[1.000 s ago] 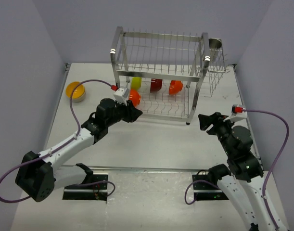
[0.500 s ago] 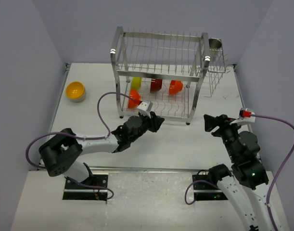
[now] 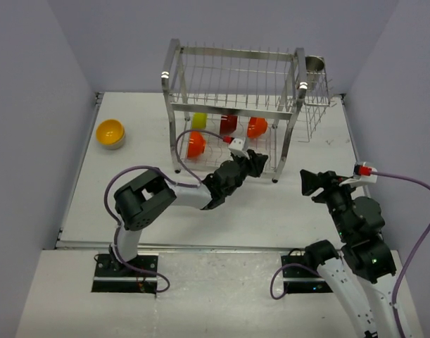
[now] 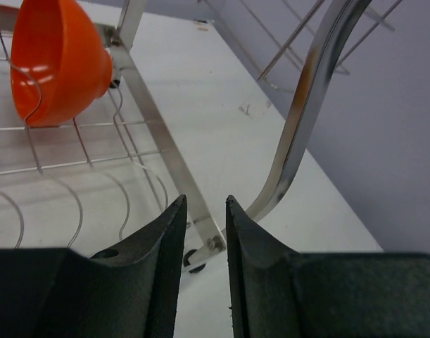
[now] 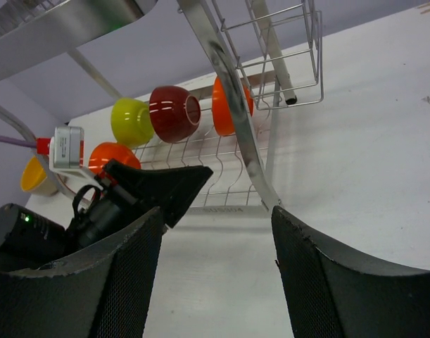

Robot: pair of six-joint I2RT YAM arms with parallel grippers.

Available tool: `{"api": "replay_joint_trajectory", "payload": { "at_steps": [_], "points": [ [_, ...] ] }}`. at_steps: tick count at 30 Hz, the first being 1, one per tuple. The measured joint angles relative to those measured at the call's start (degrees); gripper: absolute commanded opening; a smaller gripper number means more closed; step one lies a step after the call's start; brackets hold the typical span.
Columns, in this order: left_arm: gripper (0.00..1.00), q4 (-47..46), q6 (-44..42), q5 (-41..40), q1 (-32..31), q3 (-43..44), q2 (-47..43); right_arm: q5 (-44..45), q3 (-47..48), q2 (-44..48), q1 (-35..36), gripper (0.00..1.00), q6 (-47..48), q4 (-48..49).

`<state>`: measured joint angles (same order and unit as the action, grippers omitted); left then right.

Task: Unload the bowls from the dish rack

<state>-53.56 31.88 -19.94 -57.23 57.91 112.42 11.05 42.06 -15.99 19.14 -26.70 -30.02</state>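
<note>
The left tool [image 3: 255, 160] has swung from the orange bowl [image 3: 195, 144] to the right front of the dish rack [image 3: 174, 77], jaws narrowed but empty. The right tool [image 3: 310, 182] gapes, empty. 4 bowls remain racked.

A white table [image 3: 271, 211] fills the middle of the overhead view, closed in by plain pale lilac walls [image 3: 32, 84] at nine, twelve and three o'clock. At about one o'clock a small shiny metal cup [image 3: 314, 64] stands upright, raised above the tabletop and near the back wall, and nearer the middle, at about two o'clock, a small dark mark [image 3: 330, 141] shows on the white surface. A thin metal strip [image 3: 222, 247] runs along the table's near edge at six o'clock, with a pale grey ledge [image 3: 222, 296] just beyond it toward the bottom of the view.
</note>
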Motion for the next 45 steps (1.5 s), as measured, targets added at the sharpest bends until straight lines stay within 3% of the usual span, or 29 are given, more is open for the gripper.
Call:
{"api": "replay_joint_trajectory", "payload": {
  "at_steps": [7,20,29,45],
  "points": [
    [0.32,1.9,0.0,4.0,3.3,8.3,2.2,0.0,0.1,1.1,0.0,0.65,0.0,-0.3],
    [0.29,3.5,0.7,15.6,9.8,12.7,7.6,0.0,0.1,1.3,0.0,0.65,0.0,-0.3],
    [0.32,11.6,-1.1,19.8,12.2,22.5,11.2,0.0,0.1,1.3,0.0,0.65,0.0,-0.4],
    [0.35,24.3,-6.1,22.6,17.3,30.9,13.9,0.0,0.1,1.3,0.0,0.65,0.0,-0.4]
  ]
}}
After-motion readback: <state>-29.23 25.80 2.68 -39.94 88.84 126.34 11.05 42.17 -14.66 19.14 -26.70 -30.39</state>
